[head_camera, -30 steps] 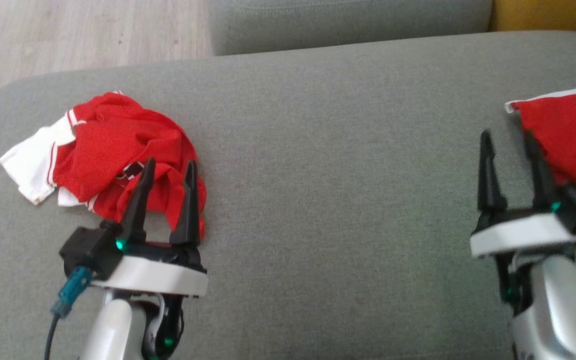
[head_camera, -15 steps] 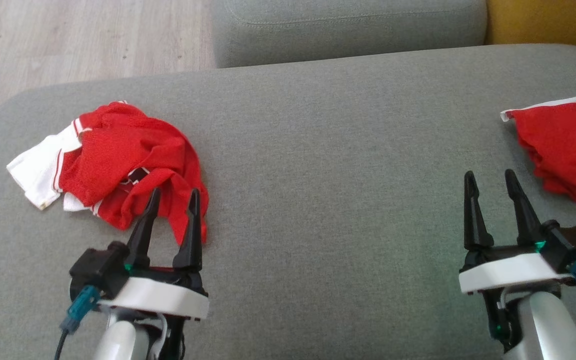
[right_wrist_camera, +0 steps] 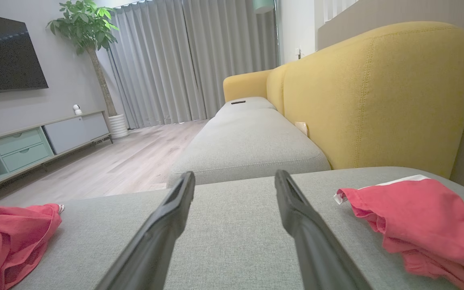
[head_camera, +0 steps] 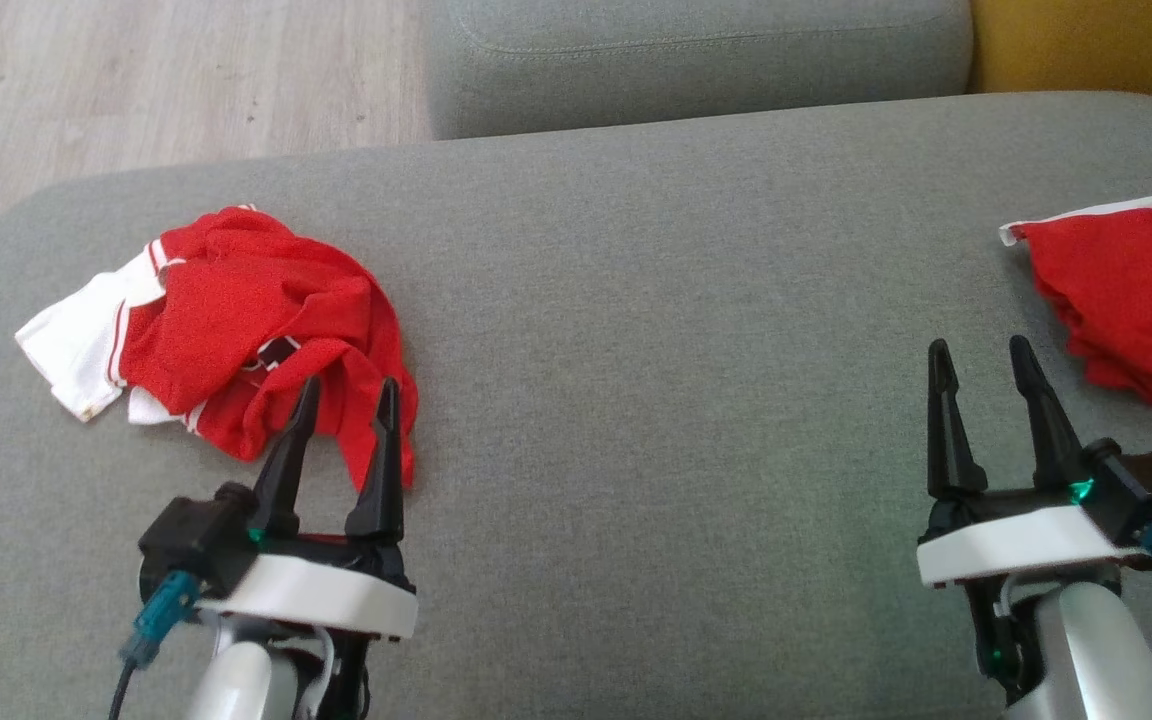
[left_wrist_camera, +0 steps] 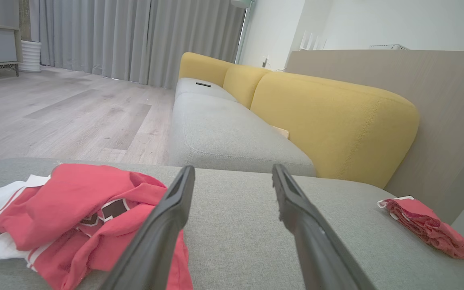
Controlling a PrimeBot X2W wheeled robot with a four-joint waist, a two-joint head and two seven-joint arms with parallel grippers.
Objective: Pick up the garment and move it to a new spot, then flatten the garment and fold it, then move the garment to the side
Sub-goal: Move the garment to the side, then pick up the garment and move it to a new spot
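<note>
Right claw [right_wrist_camera: 234,177] hovered low over the grey cushion [right_wrist_camera: 236,225], fingers [right_wrist_camera: 163,241] spread wide, nothing between them. Just right of the claw lay a red garment [right_wrist_camera: 417,217] with a white edge, clear of the fingers. Well left of the claw lay a second, crumpled red garment [right_wrist_camera: 10,237]. Beyond the claw rose a yellow sofa back [right_wrist_camera: 377,92].

left tool [head_camera: 344,395]: fingers spread, nothing held | right tool [head_camera: 981,360]: fingers spread, nothing held
</note>
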